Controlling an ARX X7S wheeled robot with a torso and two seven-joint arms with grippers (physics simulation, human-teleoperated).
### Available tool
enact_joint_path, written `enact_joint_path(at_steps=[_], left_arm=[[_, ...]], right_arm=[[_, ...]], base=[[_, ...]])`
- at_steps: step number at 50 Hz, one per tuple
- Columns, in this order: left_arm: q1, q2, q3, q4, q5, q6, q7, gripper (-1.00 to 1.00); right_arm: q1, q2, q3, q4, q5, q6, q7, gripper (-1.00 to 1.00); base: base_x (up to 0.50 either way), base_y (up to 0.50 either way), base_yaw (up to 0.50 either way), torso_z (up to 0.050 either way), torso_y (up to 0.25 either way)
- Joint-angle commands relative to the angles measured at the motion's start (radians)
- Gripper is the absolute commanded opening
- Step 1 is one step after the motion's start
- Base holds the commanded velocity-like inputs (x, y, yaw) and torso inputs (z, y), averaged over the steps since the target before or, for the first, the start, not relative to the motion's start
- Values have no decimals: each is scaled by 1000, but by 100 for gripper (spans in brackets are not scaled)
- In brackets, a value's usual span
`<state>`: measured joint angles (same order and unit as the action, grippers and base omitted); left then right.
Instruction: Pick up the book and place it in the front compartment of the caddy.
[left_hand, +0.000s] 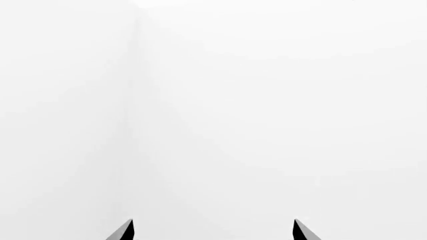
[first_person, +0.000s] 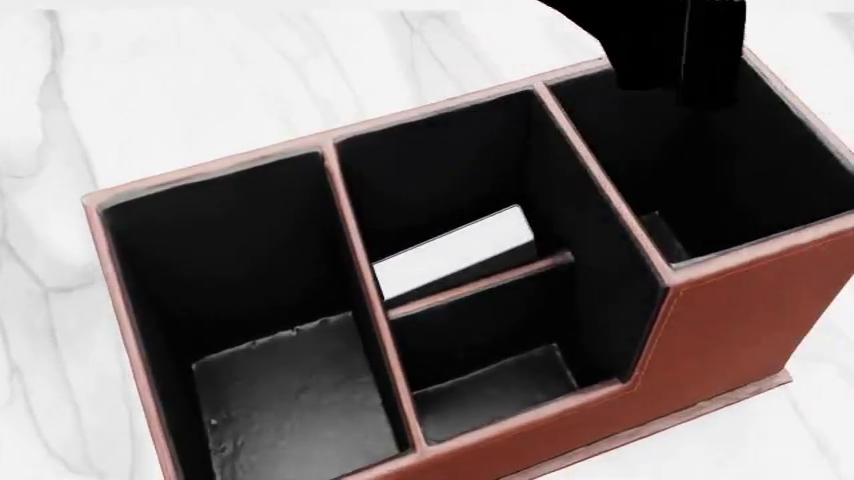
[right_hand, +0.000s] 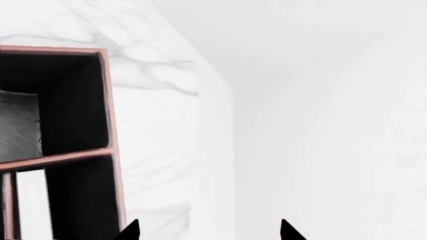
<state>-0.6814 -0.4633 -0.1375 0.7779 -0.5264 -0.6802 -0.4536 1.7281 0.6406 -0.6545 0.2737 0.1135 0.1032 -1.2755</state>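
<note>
**Book sits in the caddy's middle section, both grippers empty**

Book (first_person: 451, 258) shows only as a white strip of page edges, standing inside the caddy (first_person: 747, 320) in the far slot of the middle section, just behind the low cross divider (first_person: 481, 283). The nearer slot (first_person: 494, 385), on the stepped-down side, looks empty down to its black floor. Which of the two counts as the front compartment cannot be settled from these views.

The right gripper (right_hand: 210, 232) hangs beside the caddy's rim with its fingertips spread and nothing between them; the left gripper (left_hand: 213, 231) is likewise spread, facing blank white.

As a judgement: a small thick book should be stiff and fairly light, with a smooth cover that may slip. The best hold is across the two covers near the top edge.
</note>
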Motion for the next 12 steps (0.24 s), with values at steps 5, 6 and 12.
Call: enact_joint_path(at_steps=[5,6,12], left_arm=[[-6,-4,1,5,-8,-3,-5,100],[-6,-4,0,5,-10,-3,-5,100],[-12,-6,0,7,-15,-6,-7,100]], right_arm=[[-88,259,207,-543,134,339,151,100],[-92,270,221,-563,145,355,159,100],[-135,333,359,-686,260,432,226,100]], base=[[0,0,0,0,0],[0,0,0,0,0],[0,0,0,0,0]])
